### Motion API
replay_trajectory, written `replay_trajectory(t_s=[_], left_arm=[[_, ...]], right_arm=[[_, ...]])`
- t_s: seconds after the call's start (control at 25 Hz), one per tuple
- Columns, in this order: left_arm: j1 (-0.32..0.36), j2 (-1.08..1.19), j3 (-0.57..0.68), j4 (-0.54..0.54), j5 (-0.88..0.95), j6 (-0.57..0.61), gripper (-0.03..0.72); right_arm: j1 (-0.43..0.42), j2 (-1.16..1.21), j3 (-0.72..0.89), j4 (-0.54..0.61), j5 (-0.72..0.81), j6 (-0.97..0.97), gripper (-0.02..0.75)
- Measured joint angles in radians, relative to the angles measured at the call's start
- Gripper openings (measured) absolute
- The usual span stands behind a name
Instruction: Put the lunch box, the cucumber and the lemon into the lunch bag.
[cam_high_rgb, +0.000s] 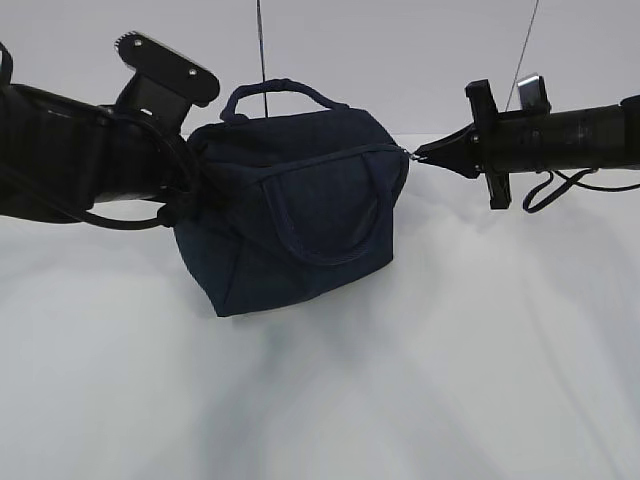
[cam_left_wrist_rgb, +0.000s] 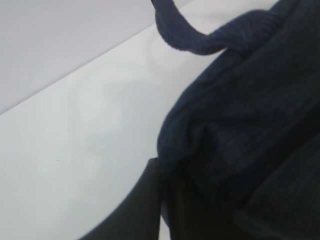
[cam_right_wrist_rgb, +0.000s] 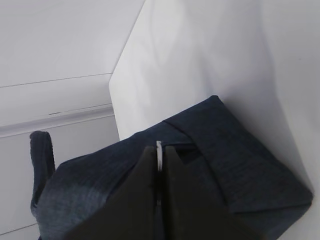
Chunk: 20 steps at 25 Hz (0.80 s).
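Observation:
The dark navy lunch bag (cam_high_rgb: 290, 220) hangs tilted between my two grippers above the white table, its loop handles (cam_high_rgb: 280, 90) sticking up and drooping over the front. At its left end my left gripper (cam_high_rgb: 192, 195) is shut on the bag's fabric (cam_left_wrist_rgb: 240, 125); in the left wrist view only one dark finger (cam_left_wrist_rgb: 147, 200) shows beside the cloth. My right gripper (cam_high_rgb: 420, 157) is shut on the metal ring pull (cam_right_wrist_rgb: 159, 152) of the zipper at the bag's right end. The zipper line looks closed. The lunch box, the cucumber and the lemon are out of view.
The white table (cam_high_rgb: 420, 400) spreads under and in front of the bag, meeting a pale wall behind. Two thin cables (cam_high_rgb: 261, 40) hang down at the back. A cable loop (cam_high_rgb: 555, 190) droops under the right arm.

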Motion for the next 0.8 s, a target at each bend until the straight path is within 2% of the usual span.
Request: replay_trajectory(t_s=[0.64,0.8], left_arm=[[0.000,0.000,0.000,0.000,0.063,0.000,-0.010],[0.000,0.000,0.000,0.000,0.093,0.000,-0.010]], right_arm=[[0.039,0.000,-0.023,-0.039,0.006,-0.120,0.000],[0.062,0.000,-0.029,-0.082,0.004,-0.146,0.000]])
